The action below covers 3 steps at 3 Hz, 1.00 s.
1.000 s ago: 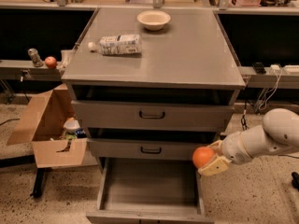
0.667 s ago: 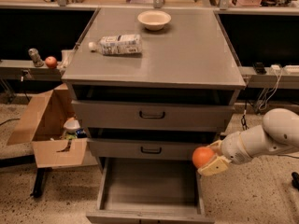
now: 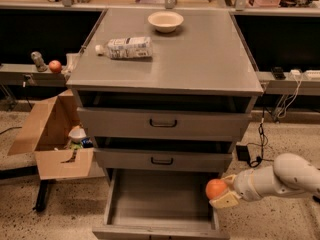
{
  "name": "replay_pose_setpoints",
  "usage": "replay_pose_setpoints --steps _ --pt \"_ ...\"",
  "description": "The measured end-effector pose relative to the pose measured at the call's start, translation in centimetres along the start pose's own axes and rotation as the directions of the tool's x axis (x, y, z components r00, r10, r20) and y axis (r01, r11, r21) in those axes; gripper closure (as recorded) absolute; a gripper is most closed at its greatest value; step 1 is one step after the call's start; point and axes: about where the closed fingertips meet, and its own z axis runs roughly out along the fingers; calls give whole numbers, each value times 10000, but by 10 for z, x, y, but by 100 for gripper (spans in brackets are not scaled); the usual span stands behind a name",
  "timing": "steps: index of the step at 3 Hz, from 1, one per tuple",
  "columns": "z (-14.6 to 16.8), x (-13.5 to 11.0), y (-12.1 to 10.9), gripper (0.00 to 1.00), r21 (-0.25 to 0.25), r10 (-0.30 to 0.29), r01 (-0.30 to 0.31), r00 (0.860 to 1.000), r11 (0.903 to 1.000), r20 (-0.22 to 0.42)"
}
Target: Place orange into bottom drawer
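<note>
tool (image 3: 220,193) clamped on orange (image 3: 216,188) | at right edge of bottom drawer (image 3: 160,196) | drawer pulled open

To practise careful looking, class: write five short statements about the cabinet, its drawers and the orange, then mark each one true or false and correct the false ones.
1. The gripper holds the orange. True.
2. The orange lies on the floor of the bottom drawer. False: it is in the gripper, at the drawer's right side, and the drawer floor is bare.
3. The bottom drawer is pulled out. True.
4. The white bowl sits inside the cardboard box. False: it stands on the cabinet top, near the back.
5. The bottle stands upright. False: it lies on its side on the cabinet top.
</note>
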Motion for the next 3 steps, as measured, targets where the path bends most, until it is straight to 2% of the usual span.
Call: replay_pose_setpoints --steps 1,2,3 --pt "61 63 -14 100 -41 1163 -1163 9923 9932 413" --pt "61 63 -14 100 -41 1164 -1163 9923 9932 413" --pt "86 73 -31 100 -110 1353 -1351 9906 9908 194"
